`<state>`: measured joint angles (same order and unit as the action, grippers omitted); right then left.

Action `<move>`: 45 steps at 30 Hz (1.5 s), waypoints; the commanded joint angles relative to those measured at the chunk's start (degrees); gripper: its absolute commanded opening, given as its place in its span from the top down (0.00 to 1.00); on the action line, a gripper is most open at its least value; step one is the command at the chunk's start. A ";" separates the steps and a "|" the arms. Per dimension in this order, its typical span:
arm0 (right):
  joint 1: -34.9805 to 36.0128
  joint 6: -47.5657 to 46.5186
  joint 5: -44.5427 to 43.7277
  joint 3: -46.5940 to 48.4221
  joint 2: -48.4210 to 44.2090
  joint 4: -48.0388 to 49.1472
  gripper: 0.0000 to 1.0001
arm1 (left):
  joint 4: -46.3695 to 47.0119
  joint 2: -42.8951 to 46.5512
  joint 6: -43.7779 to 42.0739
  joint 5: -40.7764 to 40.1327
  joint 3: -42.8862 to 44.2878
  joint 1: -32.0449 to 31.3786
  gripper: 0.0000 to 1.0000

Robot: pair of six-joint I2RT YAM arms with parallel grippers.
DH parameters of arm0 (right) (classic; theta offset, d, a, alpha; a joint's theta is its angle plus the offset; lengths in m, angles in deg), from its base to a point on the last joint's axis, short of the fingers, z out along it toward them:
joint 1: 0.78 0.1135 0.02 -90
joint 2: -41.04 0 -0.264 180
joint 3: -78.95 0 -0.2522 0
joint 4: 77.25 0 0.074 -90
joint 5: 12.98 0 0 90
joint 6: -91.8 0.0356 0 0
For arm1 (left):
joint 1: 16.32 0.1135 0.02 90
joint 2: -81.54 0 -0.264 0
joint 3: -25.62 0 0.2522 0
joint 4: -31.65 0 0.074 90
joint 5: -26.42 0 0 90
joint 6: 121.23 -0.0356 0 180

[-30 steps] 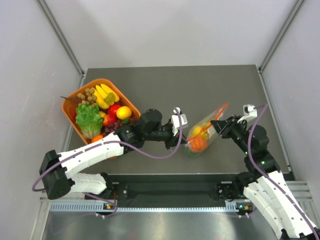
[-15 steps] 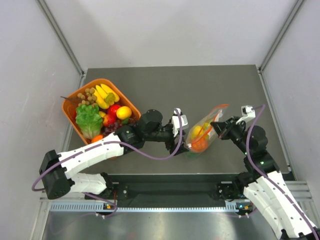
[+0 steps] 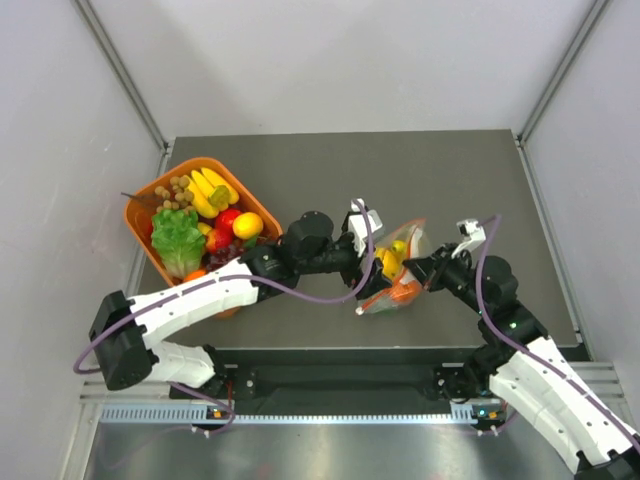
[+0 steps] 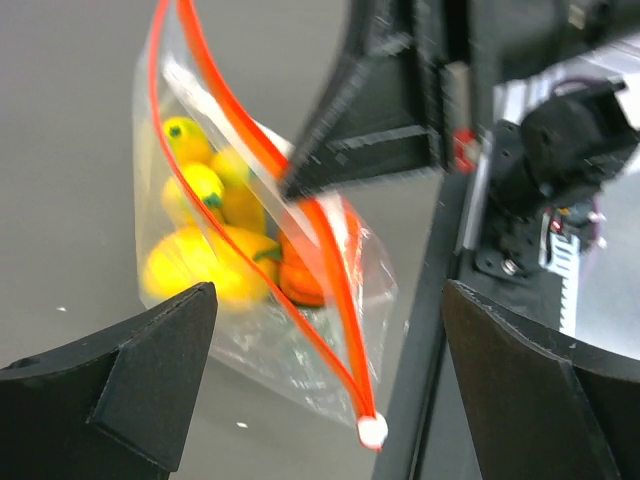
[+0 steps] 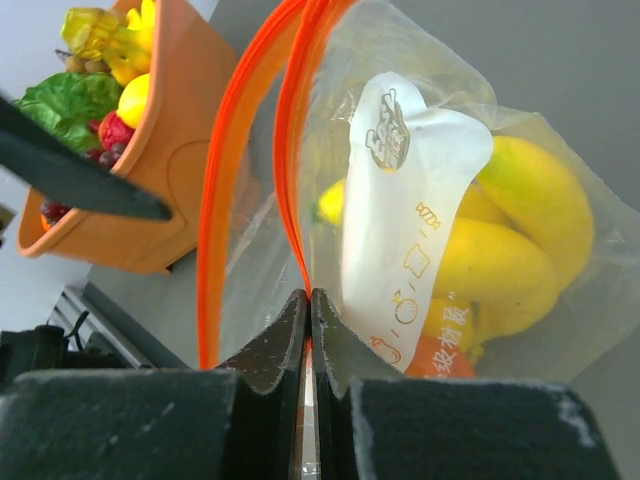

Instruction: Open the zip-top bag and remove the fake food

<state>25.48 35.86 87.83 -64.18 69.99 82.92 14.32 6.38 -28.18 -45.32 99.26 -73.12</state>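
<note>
The zip-top bag (image 3: 395,272) hangs between my two arms near the table's front edge, its mouth parted. Its two orange-red zip strips stand apart in the right wrist view. My right gripper (image 5: 309,296) is shut on one strip of the bag (image 5: 400,200); from above, this gripper (image 3: 416,268) is at the bag's right side. My left gripper (image 4: 328,300) is wide open, with the bag (image 4: 250,230) just ahead of its fingers and untouched. From above, the left gripper (image 3: 364,270) is at the bag's left side. The fake food is inside: yellow bananas (image 5: 520,250) and an orange-red fruit (image 4: 300,278).
An orange basket (image 3: 140,212) full of toy fruit, lettuce and grapes stands at the table's left. The table's front edge and the black mounting rail (image 4: 500,230) lie right below the bag.
My left gripper has opened wide and let go of the bag. My right gripper has shut on the zip strip and carried the bag to the left.
</note>
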 commanded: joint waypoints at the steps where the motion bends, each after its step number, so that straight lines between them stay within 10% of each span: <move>1: 2.47 -0.40 -0.44 0.27 -0.21 3.17 1.00 | 3.75 -2.01 1.96 -4.89 3.49 -0.07 0.02; 12: 5.91 -0.40 0.00 0.44 -5.12 0.45 1.00 | 2.08 -5.70 6.09 -17.73 2.44 -0.16 0.18; 16: 6.08 -0.84 0.62 1.84 -6.71 -2.36 1.00 | 1.90 -6.84 7.23 -20.46 2.17 -0.25 0.71; 20: 6.17 -2.94 -3.75 5.09 -8.47 -8.16 1.00 | 1.64 -6.41 7.85 -23.17 2.44 -0.25 1.00; 34: 6.08 -11.47 -21.87 19.77 -7.42 -21.27 1.00 | -5.57 3.61 8.90 -32.85 5.16 0.28 1.00; 45: 6.00 -18.33 -30.14 30.32 0.57 -21.27 1.00 | -5.05 -3.33 9.96 -20.20 11.05 0.28 1.00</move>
<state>30.99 20.76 61.54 -38.54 69.84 60.06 6.97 4.59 -18.87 -70.17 108.68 -72.99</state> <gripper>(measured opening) 0.007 0.012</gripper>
